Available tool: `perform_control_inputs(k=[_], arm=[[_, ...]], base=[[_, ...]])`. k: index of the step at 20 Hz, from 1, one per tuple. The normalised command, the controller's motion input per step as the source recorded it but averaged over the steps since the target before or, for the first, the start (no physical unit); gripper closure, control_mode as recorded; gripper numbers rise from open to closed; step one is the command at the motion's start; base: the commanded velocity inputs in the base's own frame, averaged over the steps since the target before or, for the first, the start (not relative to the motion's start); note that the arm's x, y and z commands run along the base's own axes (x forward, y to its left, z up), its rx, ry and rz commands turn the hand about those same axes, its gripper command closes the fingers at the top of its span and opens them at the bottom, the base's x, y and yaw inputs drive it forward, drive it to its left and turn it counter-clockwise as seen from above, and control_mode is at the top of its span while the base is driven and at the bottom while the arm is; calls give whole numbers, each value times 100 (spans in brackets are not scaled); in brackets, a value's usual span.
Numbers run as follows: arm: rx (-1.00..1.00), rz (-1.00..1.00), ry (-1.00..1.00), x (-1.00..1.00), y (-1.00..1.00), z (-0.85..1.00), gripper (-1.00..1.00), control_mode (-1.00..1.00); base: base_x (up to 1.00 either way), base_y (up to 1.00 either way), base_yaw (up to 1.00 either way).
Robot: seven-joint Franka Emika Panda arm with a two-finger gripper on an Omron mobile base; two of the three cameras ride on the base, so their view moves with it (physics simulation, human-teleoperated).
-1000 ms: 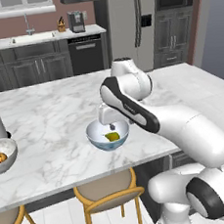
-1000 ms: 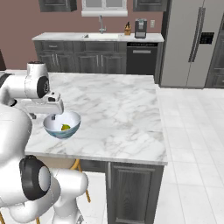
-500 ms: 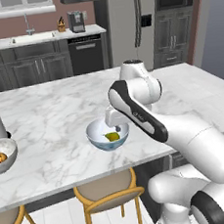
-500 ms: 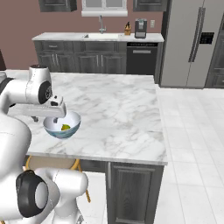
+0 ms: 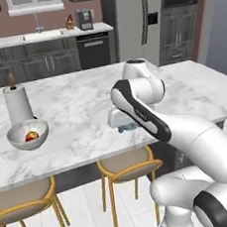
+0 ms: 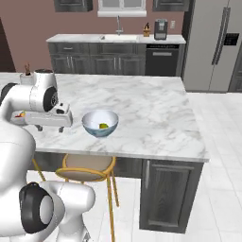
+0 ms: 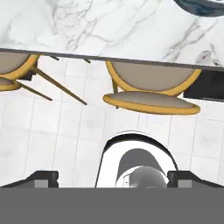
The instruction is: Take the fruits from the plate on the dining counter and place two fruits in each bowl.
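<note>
- Seen from the right base view, the gripper hangs at the near edge of the dining counter, at nine o'clock from the blue bowl and apart from it.
- We see the claw spread wide with nothing in it. In the hand view its two dark fingertips sit far apart at the bottom corners, and between them lie just floor tiles and our own white and dark base.
- We find the blue bowl upright on the marble. Its white inside holds a yellow-green fruit lying towards four o'clock on the bowl's floor. We cannot tell whether a second fruit lies with it.
- From the hand view, a dark sliver of that bowl's rim shows at one o'clock, on the marble beyond the counter edge.
- From the left base view, the arm covers most of the blue bowl, and we make out a small blue patch under the hand.
- We see the pale speckled bowl upright near the counter's front edge, well apart from the blue one, at nine o'clock from the hand.
- Inside it sits a round red fruit with an orange-brown tint beside it, too small for us to separate cleanly.
- A white paper towel roll stands just behind that bowl, at twelve o'clock from it.
- Two yellow-framed stools are tucked under the counter's near side, one below the hand.
</note>
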Motion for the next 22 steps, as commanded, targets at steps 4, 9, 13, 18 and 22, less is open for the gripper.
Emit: perform_control_inputs(k=[4,9,13,18,22], arm=[[0,0,0,0,0,0,-100,100],[0,0,0,0,0,0,-100,100],[0,0,0,0,0,0,-100,100],[0,0,0,0,0,0,-100,100],[0,0,0,0,0,0,-100,100]], base=[[-66,100,4],[-16,100,6],[20,100,-2],[69,100,-19],[71,93,-23]])
